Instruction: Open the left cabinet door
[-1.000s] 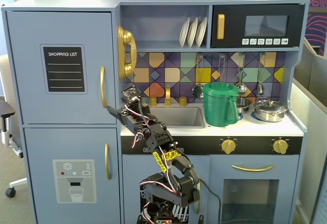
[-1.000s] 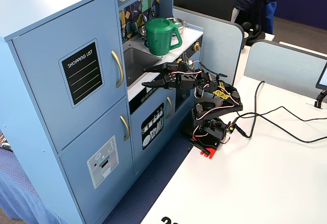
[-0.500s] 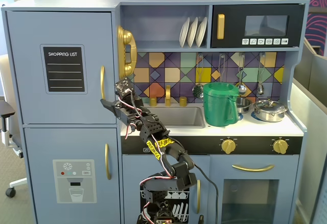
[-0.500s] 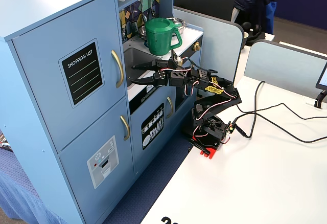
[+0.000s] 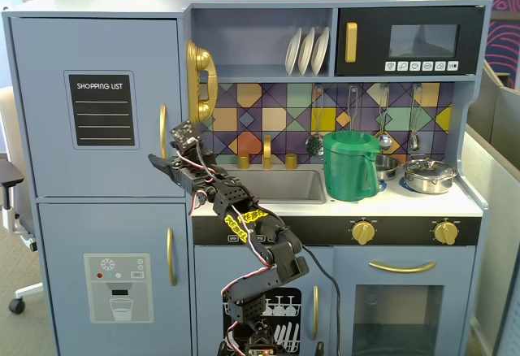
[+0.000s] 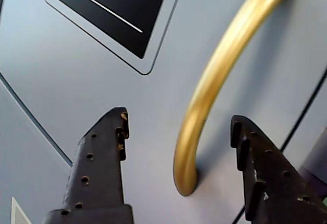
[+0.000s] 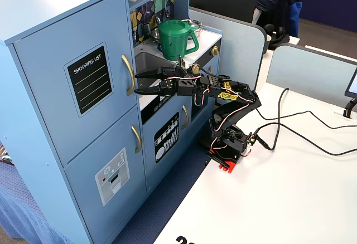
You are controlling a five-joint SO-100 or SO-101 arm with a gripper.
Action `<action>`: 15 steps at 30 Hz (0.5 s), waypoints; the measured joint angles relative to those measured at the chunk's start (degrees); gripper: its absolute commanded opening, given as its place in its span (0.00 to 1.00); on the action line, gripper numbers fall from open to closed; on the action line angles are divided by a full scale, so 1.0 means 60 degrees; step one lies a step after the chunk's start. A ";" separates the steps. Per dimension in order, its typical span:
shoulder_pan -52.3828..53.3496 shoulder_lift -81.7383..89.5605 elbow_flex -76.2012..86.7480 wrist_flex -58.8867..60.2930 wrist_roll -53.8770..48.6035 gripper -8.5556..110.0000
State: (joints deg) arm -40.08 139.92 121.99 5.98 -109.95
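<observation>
The left cabinet door [image 5: 97, 55] is blue-grey, with a black "SHOPPING LIST" chalkboard panel [image 5: 101, 109] and a curved gold handle [image 5: 162, 131] near its right edge; it stands closed. It also shows in another fixed view [image 7: 67, 82]. My gripper [image 5: 161, 146] is open right at the handle's lower end. In the wrist view the handle [image 6: 225, 60] curves down between the two black fingers [image 6: 97, 157], which stand on either side of its foot without touching it. The gripper [image 7: 135, 83] holds nothing.
Below is a second blue-grey door with a water-dispenser picture [image 5: 119, 287]. A gold toy phone [image 5: 201, 80] hangs just right of the handle. A sink [image 5: 276, 185], a green pitcher [image 5: 351, 165] and a black microwave [image 5: 410, 41] lie to the right. Cables [image 7: 301, 127] cross the white table.
</observation>
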 measured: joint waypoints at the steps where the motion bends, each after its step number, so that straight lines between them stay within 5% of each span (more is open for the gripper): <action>1: -0.0059 -0.0088 -0.0059 -0.0044 -0.0015 0.21; 15: -0.0542 -0.1069 -0.0322 -0.0571 -0.0117 0.21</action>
State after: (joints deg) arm -43.33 133.51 120.06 2.55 -110.65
